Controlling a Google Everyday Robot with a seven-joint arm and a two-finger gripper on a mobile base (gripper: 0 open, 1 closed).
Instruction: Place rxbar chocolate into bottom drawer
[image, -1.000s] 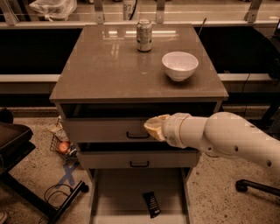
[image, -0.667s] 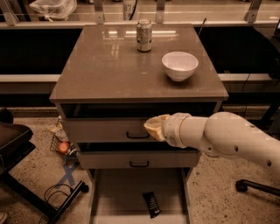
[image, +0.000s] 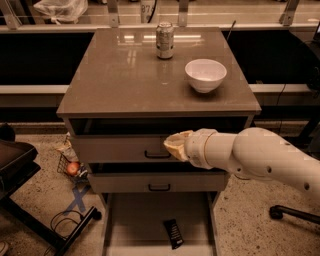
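The rxbar chocolate (image: 173, 233), a small black flat bar with pale lettering, lies on the floor of the bottom drawer (image: 135, 222), which is pulled out at the foot of the cabinet. My gripper (image: 173, 145) is at the end of the white arm that comes in from the right. It hangs in front of the top drawer's front, near its black handle (image: 157, 155), well above the bar. It holds nothing that I can see.
On the cabinet top (image: 120, 75) stand a can (image: 164, 40) at the back and a white bowl (image: 205, 75) to the right. A wire basket with an apple (image: 73, 168) sits on the floor to the left, beside a dark chair base (image: 30, 200).
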